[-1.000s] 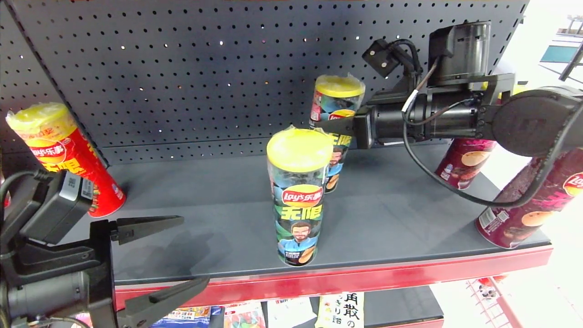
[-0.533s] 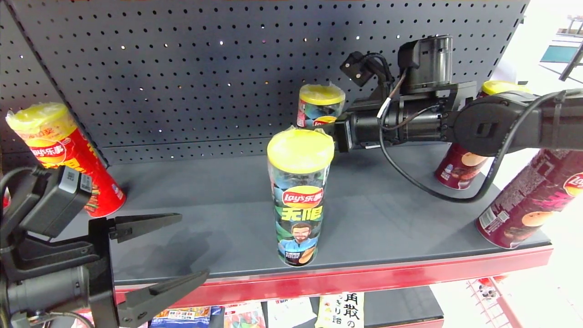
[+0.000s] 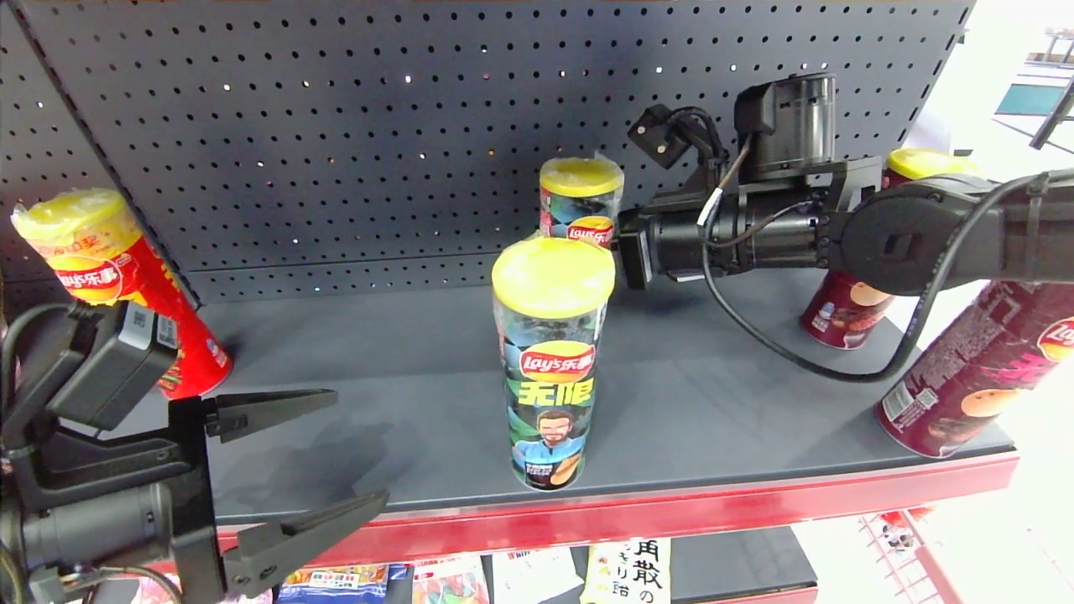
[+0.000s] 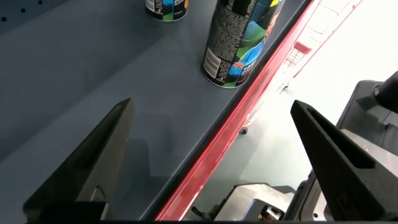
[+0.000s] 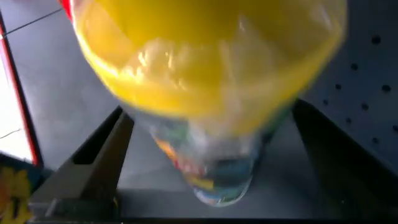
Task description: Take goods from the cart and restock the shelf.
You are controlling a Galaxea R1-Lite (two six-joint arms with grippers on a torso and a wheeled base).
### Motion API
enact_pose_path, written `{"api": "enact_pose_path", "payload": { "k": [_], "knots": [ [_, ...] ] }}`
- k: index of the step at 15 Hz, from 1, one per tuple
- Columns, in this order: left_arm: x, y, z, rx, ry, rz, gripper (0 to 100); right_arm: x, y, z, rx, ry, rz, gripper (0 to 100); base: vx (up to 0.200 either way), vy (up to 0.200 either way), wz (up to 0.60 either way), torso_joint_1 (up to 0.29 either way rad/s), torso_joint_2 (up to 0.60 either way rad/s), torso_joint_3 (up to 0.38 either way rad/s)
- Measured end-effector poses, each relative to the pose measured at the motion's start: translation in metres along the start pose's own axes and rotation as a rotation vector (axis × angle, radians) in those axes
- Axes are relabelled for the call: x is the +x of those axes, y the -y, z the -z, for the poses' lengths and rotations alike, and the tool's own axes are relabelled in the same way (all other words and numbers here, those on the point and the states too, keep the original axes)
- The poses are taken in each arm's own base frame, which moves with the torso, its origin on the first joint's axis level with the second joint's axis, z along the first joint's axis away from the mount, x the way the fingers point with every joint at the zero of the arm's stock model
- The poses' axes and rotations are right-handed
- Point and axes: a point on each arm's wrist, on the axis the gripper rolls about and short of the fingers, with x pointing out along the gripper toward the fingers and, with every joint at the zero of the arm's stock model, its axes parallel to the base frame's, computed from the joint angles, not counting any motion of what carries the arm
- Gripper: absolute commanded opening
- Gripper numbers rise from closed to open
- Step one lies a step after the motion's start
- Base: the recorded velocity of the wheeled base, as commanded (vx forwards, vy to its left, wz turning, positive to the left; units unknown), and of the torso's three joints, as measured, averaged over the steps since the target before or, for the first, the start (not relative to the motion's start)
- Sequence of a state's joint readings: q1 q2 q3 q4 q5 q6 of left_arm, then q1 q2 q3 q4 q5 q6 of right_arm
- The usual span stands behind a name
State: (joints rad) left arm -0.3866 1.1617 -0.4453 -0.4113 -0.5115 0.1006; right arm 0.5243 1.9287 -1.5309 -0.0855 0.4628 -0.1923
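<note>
Rear chip can (image 3: pixel 581 220) standing at back of shelf (image 3: pixel 713 403), close to pegboard (image 3: pixel 336 126).
R gripper (image 5: pixel 211 112) fingers (image 5: pixel 102 162) open around it just under yellow lid (image 3: pixel 581 174); can upright, base hidden behind front chip can (image 3: pixel 550 377), which stands near red front lip (image 3: pixel 671 512). L gripper (image 3: pixel 357 449) empty, fingers spread wide, at lip's left end. Bare deck either side of front can; red can (image 3: pixel 109 277) far left, purple cans (image 3: pixel 982 369) at right edge.
</note>
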Motion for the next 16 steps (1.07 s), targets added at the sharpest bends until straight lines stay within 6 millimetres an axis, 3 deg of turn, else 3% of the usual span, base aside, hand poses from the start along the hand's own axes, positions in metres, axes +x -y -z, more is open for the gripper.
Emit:
{"api": "enact_pose_path", "payload": {
  "k": [4, 8, 16],
  "knots": [
    [0.003, -0.003, -0.005, 0.008, 0.007, -0.043, 100, -0.025, -0.018, 0.008, 0.014, -0.036, 0.006, 100, 0.000, 0.000, 0.00, 0.000, 0.00, 0.000],
    [0.009, -0.007, -0.010, 0.009, 0.004, -0.050, 100, -0.062, -0.032, 0.016, 0.026, -0.059, 0.060, 100, 0.000, 0.000, 0.00, 0.000, 0.00, 0.000],
    [0.032, -0.020, -0.006, 0.062, -0.064, -0.058, 100, -0.176, -0.105, 0.065, 0.016, -0.072, 0.047, 100, 0.000, 0.000, 0.00, 0.000, 0.00, 0.000]
  ]
}}
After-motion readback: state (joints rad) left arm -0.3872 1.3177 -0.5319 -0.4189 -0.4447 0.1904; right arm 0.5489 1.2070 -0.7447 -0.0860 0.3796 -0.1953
